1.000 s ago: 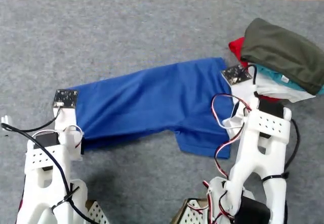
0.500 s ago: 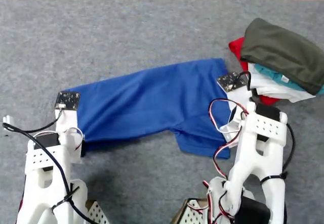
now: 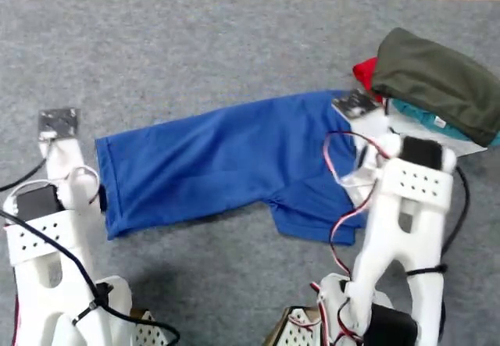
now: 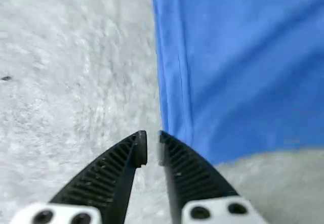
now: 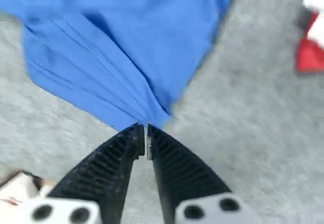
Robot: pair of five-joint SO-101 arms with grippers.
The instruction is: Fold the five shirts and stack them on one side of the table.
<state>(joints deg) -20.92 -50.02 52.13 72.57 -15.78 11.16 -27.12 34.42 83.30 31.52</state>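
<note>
Five shirts, high view: one blue cloth shirt [image 3: 226,158] lies spread across the middle of the grey felt bench [image 3: 195,49]; the other four sit folded in a pile of olive, teal, white and red shirts [image 3: 430,88] at its right end.
Arms, high view: white left arm [image 3: 55,221] at the hem end, white right arm [image 3: 406,197] just beside the pile.
Left wrist view: left end effector [image 4: 154,145] a narrow gap apart, tips at the hem's edge.
Right wrist view: right end effector [image 5: 146,135] nearly shut and empty above a corner of the blue cloth shirt.

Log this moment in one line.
left hand: at blue shirt hem | right hand: nearly shut, empty above blue shirt | stack: far right
</note>
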